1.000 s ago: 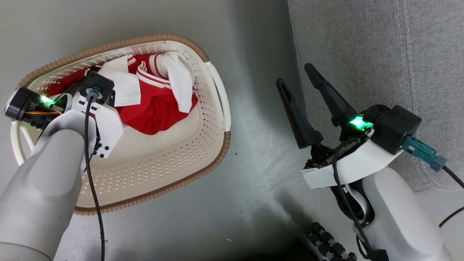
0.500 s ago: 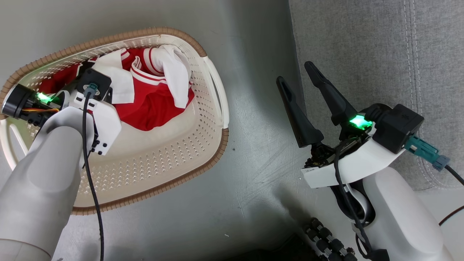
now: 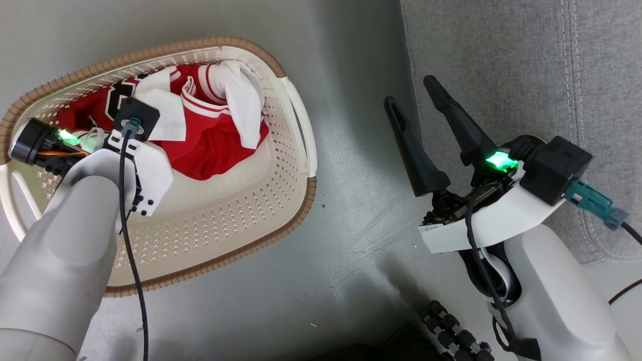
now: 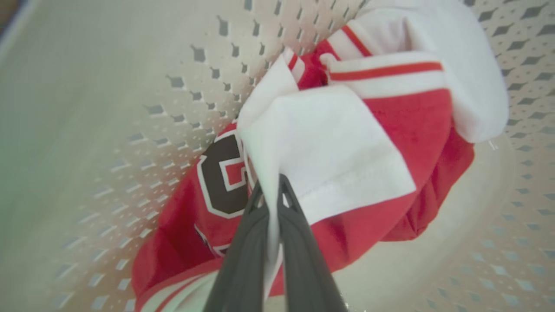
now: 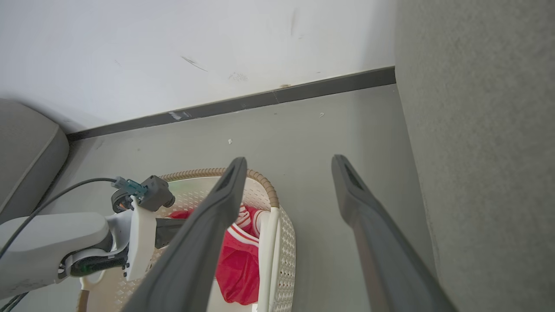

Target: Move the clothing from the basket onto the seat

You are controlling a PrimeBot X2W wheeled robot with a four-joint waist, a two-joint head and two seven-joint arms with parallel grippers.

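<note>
Down inside the basket (image 3: 286, 170), left claw (image 4: 272, 184) clamping shut on a white fold of the clothing (image 4: 403, 121), right claw (image 3: 411, 90) hanging wide open, holding nothing, just beside the sofa (image 3: 501, 60)

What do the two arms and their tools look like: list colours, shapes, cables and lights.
Both forearms are smooth pale grey shells with white wrist brackets. The right tool and left tool each have two long, tapering dark fingers. Each wrist carries a black box with a teal plug, black cable and green light.
</note>
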